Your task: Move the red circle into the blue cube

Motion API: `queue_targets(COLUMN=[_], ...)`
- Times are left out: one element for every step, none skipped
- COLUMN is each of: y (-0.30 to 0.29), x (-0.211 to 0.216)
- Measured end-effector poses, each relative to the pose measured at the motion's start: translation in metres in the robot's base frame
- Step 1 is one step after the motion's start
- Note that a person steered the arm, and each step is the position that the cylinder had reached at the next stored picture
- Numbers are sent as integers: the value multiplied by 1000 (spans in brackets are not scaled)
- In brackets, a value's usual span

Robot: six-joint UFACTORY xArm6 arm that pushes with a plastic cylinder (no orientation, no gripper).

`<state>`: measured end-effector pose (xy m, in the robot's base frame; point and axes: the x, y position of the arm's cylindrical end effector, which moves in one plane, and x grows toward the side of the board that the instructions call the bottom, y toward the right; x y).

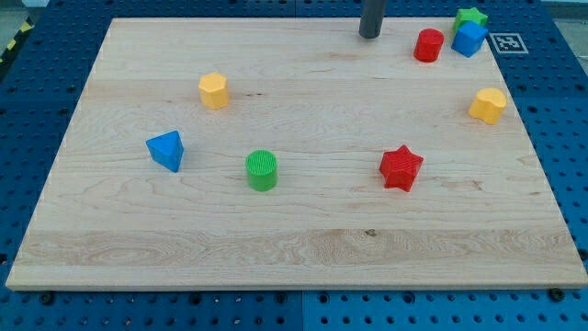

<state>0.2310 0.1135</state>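
Observation:
The red circle [428,45] stands near the view's top right, just left of the blue cube [469,39], with a narrow gap between them. A green star [471,17] sits right behind the blue cube. My tip [369,35] is at the board's top edge, apart from the red circle and to its left.
A red star [401,168] lies right of centre. A green cylinder [262,170] is near the middle. A blue triangular block [166,150] is at the left. Yellow blocks sit at the upper left [213,91] and the right [488,106]. The wooden board [294,248] ends at blue pegboard.

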Motion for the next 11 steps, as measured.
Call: queue_targets(y=[0,0,0,4,25,54,79,94,47,31,42], x=[11,14,14,23,43,49,45,45,63,114,171])
